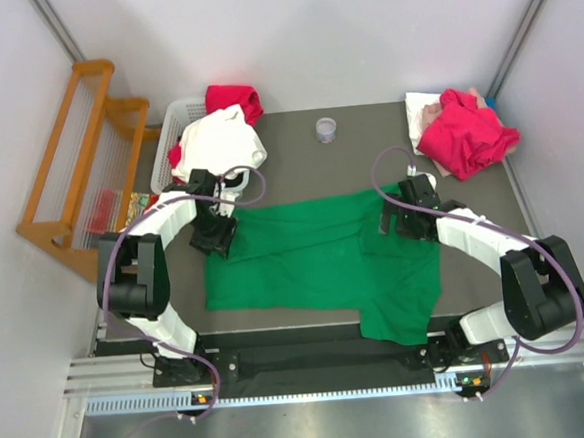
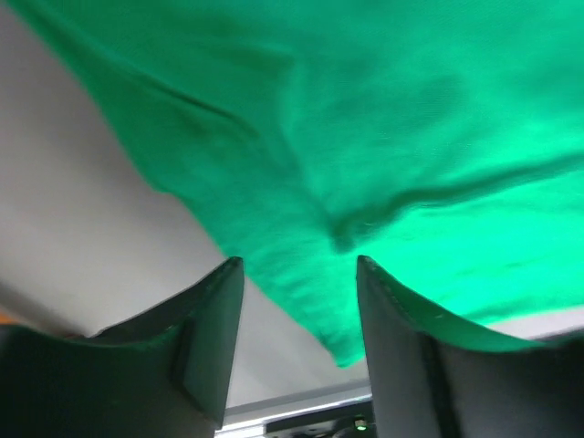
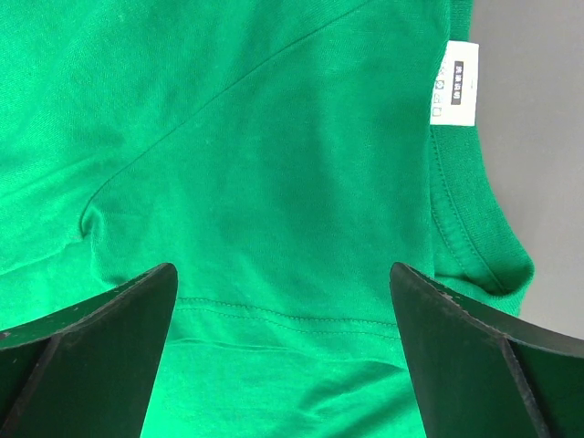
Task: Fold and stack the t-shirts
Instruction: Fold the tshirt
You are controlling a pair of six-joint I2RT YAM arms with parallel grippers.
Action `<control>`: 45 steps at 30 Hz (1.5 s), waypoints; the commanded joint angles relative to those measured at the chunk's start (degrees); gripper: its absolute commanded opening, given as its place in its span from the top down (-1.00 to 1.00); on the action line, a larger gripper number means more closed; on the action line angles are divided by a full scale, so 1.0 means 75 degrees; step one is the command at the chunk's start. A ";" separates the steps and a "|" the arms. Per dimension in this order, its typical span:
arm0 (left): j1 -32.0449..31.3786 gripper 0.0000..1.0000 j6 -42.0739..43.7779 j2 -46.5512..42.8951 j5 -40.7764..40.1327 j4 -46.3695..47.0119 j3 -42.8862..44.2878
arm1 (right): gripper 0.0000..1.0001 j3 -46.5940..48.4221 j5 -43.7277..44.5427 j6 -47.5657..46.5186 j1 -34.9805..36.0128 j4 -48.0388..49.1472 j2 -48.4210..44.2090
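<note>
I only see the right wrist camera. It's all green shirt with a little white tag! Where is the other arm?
Observer: The left gripper is at the far-left corner of the green t-shirt.
Operator: Is it grabbing the shirt?
Observer: No. Its wrist view shows the jaws standing apart with the shirt's edge in the gap.
Operator: Are there more shirts?
Observer: Yes, a magenta-red t-shirt lies crumpled at the far-right corner of the table.

place: lab test cell | cues: white panel walls, aluminium rail
</note>
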 commanded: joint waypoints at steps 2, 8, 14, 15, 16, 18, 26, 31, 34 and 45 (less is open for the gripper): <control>-0.0110 -0.10 0.0020 -0.0814 0.0918 -0.0121 0.0134 | -0.99 0.0161 0.0011 -0.0064 -0.0091 0.0119 -0.0192; -0.0296 -0.04 -0.0155 -0.0885 0.1411 -0.0262 0.0451 | -0.99 0.0126 -0.0001 0.0100 -0.0080 0.0283 0.0113; -0.1011 -0.03 -0.0425 -0.0488 0.0991 0.0276 0.0217 | -0.99 0.0289 -0.0199 0.0322 -0.0231 0.0588 0.0663; -0.1070 -0.03 -0.0449 -0.0417 0.0989 0.0324 0.0228 | -0.99 0.0371 -0.0281 0.0358 -0.0267 0.0658 0.0873; -0.1083 -0.02 -0.0461 -0.0382 0.1047 0.0359 0.0252 | -0.99 0.0406 -0.0352 0.0416 -0.0290 0.0728 0.0991; -0.1083 -0.01 -0.0496 -0.0369 0.1153 0.0394 0.0368 | -0.98 0.0546 -0.0469 0.0428 -0.0337 0.0764 0.1330; -0.1071 -0.01 -0.0250 -0.0943 0.0614 0.0230 0.0580 | -0.99 0.1002 0.0126 0.0686 -0.1027 0.0472 0.1906; -0.1059 -0.01 -0.0215 -0.1213 0.0380 0.0195 0.0615 | -0.99 0.1555 0.0445 0.0709 -0.1753 -0.0138 0.1848; -0.1048 -0.02 -0.0215 -0.1248 0.0309 0.0230 0.0604 | -0.99 0.1800 0.0340 0.0675 -0.1896 -0.0138 0.1812; -0.1047 -0.04 0.0241 -0.1775 0.0754 -0.0377 0.0721 | -0.99 0.2341 0.1230 -0.0626 0.1054 -0.1742 0.0421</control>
